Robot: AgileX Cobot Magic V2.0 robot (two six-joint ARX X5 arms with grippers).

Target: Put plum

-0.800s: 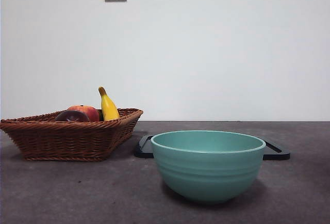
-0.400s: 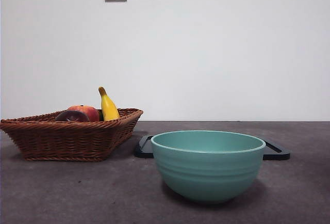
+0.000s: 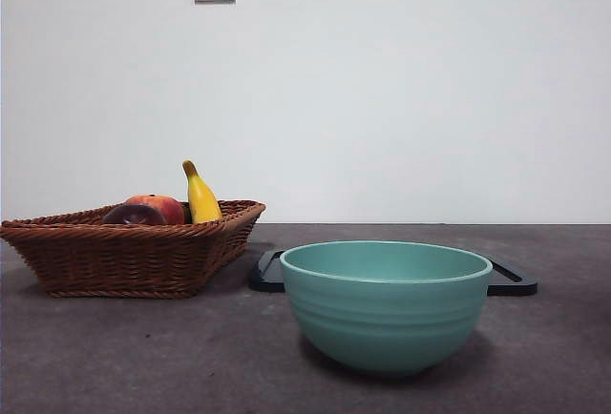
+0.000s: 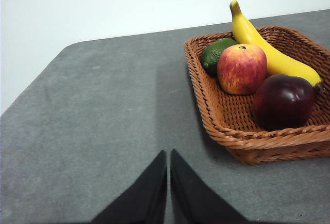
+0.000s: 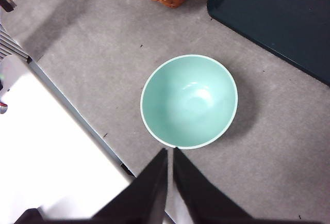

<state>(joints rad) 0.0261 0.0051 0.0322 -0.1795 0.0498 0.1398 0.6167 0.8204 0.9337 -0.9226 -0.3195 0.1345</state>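
The glossy dark maroon plum [image 4: 284,101] lies in the brown wicker basket [image 4: 216,110]; both the left gripper [image 4: 168,157] and right gripper [image 5: 170,154] hover with jaws together.

Even, bright, diffuse light in all views; white wall [image 3: 401,99] near blown out in front view; soft shadow under the green bowl [image 3: 386,304] and beside the basket [image 3: 124,252] on the tabletop [image 3: 143,357]; faint highlight on the plum [image 4: 283,101]; bowl's inside showed a pale glare patch; white surface [image 5: 56,162] in right wrist view overexposed; focus sharp; no motion blur.
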